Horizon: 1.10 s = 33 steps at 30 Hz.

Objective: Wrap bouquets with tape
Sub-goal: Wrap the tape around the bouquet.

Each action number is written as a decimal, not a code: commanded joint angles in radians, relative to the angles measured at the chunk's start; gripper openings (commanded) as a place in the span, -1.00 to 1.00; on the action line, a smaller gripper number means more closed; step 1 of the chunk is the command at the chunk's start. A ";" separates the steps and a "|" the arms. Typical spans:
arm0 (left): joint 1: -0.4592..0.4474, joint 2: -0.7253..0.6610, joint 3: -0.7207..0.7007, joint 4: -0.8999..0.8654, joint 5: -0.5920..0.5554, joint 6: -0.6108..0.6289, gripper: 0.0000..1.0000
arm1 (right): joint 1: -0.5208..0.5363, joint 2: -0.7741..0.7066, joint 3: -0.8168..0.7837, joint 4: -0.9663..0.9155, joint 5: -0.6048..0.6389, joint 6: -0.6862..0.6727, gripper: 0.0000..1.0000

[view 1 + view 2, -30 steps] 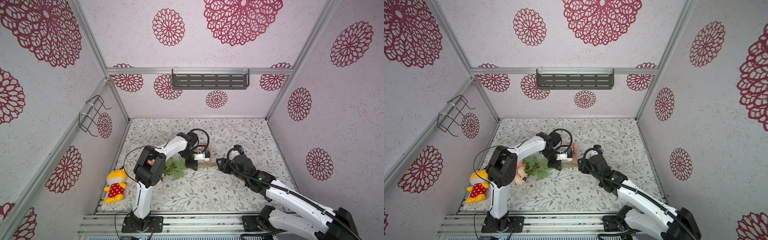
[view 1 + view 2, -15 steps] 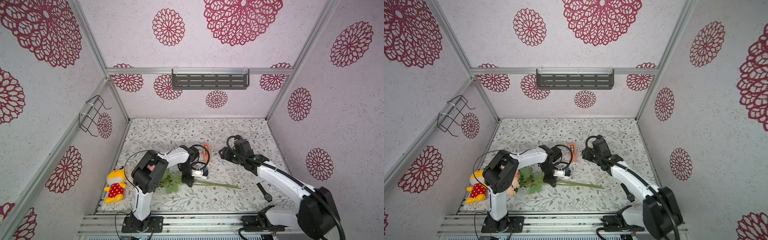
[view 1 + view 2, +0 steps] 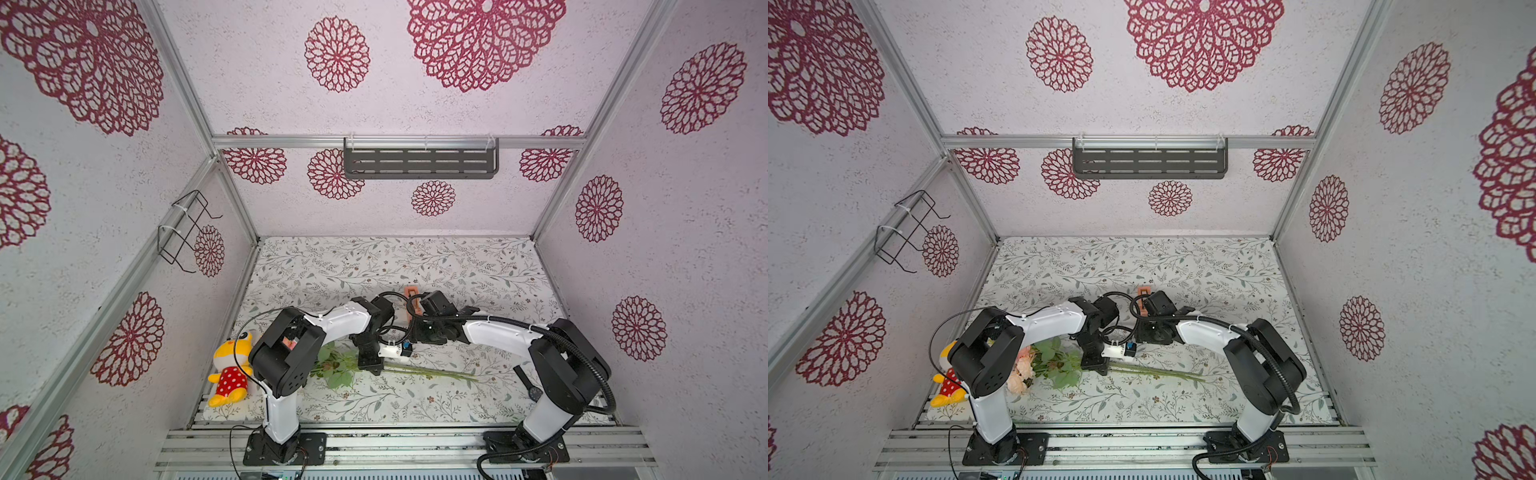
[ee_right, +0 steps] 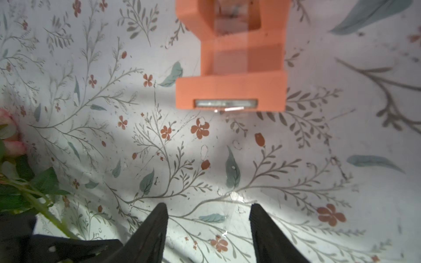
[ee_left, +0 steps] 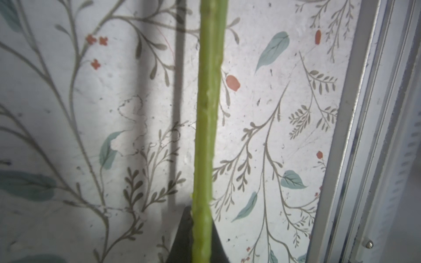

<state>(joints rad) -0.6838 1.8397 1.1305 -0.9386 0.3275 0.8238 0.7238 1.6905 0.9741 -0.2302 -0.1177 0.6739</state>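
Note:
The bouquet lies across the front of the table in both top views, peach blooms [image 3: 1021, 370] to the left and stem ends to the right. My left gripper [image 3: 370, 368] is shut on the green stems [image 5: 207, 113], which run straight out between its black fingertips [image 5: 182, 230]. The orange tape dispenser [image 4: 230, 88] stands just ahead of my right gripper [image 4: 208, 211], which is open and hovers over bare table. A faint clear sheen lies between its fingers; I cannot tell whether it is tape. In both top views the right wrist covers part of the dispenser [image 3: 411, 291].
A yellow plush toy [image 3: 228, 374] in a red dotted dress lies at the front left. A black wristwatch [image 3: 530, 388] lies beside the right arm's base. On the back wall hangs a grey shelf [image 3: 419, 162], on the left wall a wire rack [image 3: 183, 232]. The front rail [image 5: 355, 113] is near the stems.
The left gripper carried the stems from beside the dispenser toward the front of the table. The right arm swung down and left until its gripper came to the dispenser.

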 commanded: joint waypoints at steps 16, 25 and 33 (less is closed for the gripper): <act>-0.014 -0.057 -0.034 0.056 0.013 0.017 -1.00 | 0.120 0.109 0.128 -0.280 0.241 0.024 -0.21; -0.013 -0.041 -0.022 0.048 0.005 0.006 -1.00 | 0.147 0.111 0.103 -0.248 0.228 0.054 -0.65; -0.001 -0.008 0.003 0.032 -0.002 -0.012 -1.00 | 0.144 0.072 0.101 -0.245 0.294 0.056 -1.00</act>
<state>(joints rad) -0.6880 1.8248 1.1030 -0.9165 0.3210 0.8181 0.8585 1.7950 1.0836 -0.4377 0.1375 0.7269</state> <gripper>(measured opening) 0.071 0.048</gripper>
